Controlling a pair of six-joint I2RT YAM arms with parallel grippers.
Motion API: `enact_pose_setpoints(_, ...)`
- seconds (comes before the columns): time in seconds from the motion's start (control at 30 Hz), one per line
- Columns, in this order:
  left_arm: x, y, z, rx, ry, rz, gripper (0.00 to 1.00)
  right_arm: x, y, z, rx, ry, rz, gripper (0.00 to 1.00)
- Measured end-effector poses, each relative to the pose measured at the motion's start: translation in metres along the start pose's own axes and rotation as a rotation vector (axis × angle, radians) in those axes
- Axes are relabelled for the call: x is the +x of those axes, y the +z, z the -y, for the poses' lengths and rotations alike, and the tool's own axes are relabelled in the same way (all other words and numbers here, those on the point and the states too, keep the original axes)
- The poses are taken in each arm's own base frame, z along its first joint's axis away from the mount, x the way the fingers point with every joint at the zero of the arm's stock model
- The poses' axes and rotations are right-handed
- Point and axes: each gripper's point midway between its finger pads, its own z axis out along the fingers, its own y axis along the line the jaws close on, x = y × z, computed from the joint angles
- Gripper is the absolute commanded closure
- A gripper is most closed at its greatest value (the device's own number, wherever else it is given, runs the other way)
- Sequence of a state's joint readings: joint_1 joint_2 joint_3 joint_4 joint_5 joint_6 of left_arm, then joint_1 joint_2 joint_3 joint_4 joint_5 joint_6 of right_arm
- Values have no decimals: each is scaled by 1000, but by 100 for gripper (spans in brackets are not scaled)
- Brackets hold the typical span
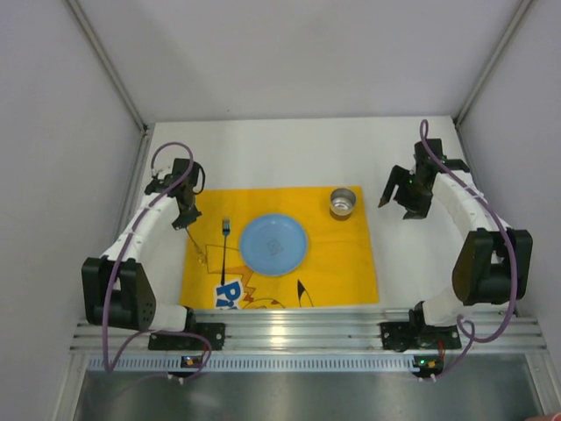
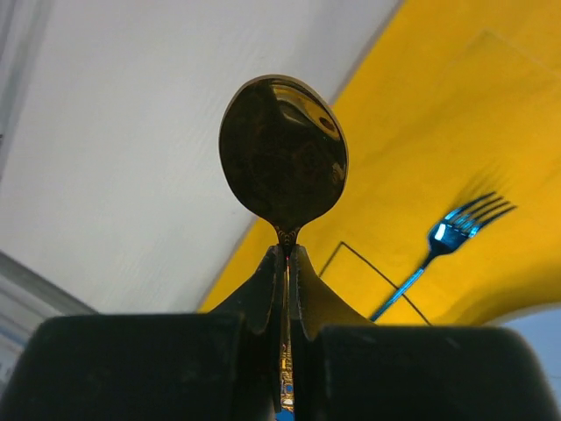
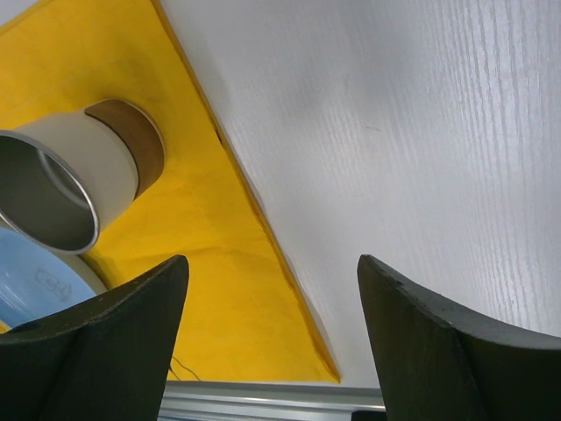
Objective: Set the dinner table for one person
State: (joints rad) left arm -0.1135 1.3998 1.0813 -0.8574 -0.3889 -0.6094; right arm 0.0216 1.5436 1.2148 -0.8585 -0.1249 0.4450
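The left fingers pinch the neck of a dark, glossy metal spoon, held over the left edge of the yellow cartoon-printed cloth mat, just left of the blue metallic fork. The mat lies on the large plain white matte surface and carries a round light-blue plate and a small steel cup. The right fingers are spread wide and empty over bare surface beside the mat. The step in hand looks like placing the spoon. Next, it likely needs lowering flat, parallel to the fork, before release.
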Motion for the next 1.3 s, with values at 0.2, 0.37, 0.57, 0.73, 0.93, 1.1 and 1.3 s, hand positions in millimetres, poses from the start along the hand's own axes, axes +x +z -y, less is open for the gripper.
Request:
enact_pose_setpoints(0.2, -13, -11, -24, -120, 9, 59, 100, 5, -5, 2, -5, -2, 10, 22)
enact_pose_setpoints(0.37, -23, -36, 15, 79, 32, 118, 100, 3, -13, -1, -18, -5, 34, 22)
enact_pose_setpoints(0.57, -9, -83, 118, 381, 121, 124, 100, 5, -28, -4, -42, -5, 56, 22)
enact_pose_setpoints(0.73, 45, -116, 216, 559, 222, 43, 100, 11, -48, -9, -74, 6, 76, 21)
enact_pose_setpoints(0.93, 123, -117, 289, 603, 300, -68, 100, 22, -87, -9, -112, 5, 152, 20)
enact_pose_setpoints(1.1, 182, -99, 309, 580, 334, -166, 100, 37, -107, -2, -117, 7, 200, 20)
enact_pose_setpoints(1.3, 218, -88, 319, 550, 361, -203, 100, 53, -118, 8, -97, 10, 202, 19)
